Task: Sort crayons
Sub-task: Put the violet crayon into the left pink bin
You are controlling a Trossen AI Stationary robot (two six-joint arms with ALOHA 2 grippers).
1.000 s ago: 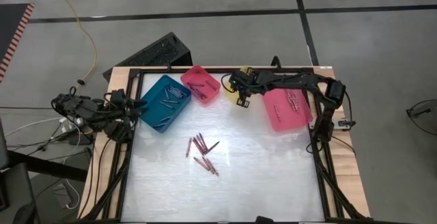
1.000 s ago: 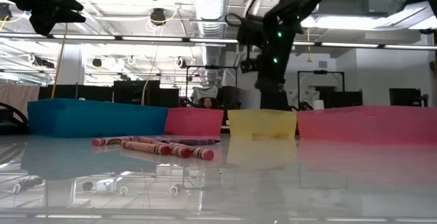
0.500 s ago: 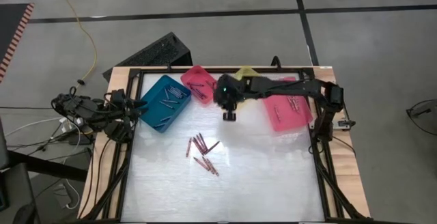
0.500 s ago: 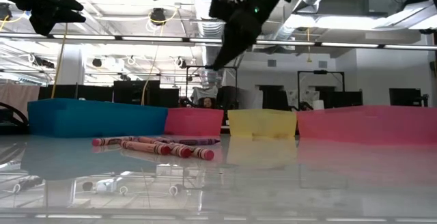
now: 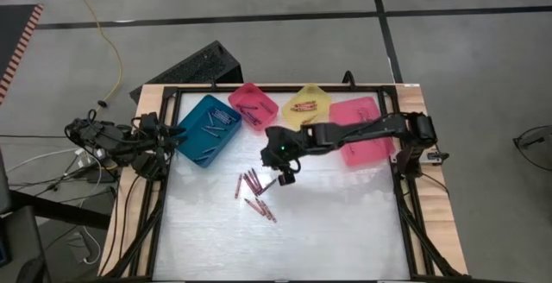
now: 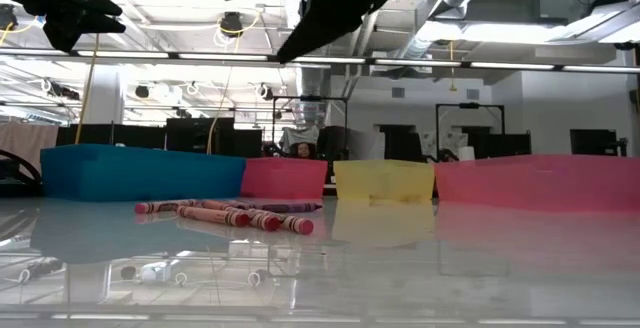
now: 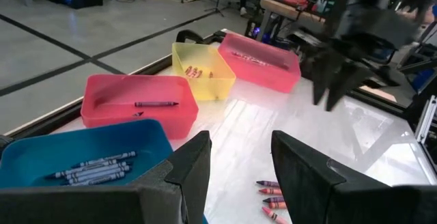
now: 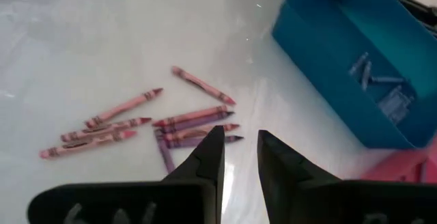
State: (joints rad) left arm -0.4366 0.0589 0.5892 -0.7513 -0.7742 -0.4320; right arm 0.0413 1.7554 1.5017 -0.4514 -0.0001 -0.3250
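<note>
Right gripper (image 5: 287, 178) empty, fingers parted by a narrow gap, hovering at frame centre just right of the loose crayons (image 5: 255, 193), teal bin (image 5: 207, 129) upper left, left gripper (image 5: 177, 131) parted at its edge

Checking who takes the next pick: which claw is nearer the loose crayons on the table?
Right. The right claw hovers just beside the loose crayons, fingers apart and empty. The left claw sits off at the table's left edge, beyond the teal bin.
</note>
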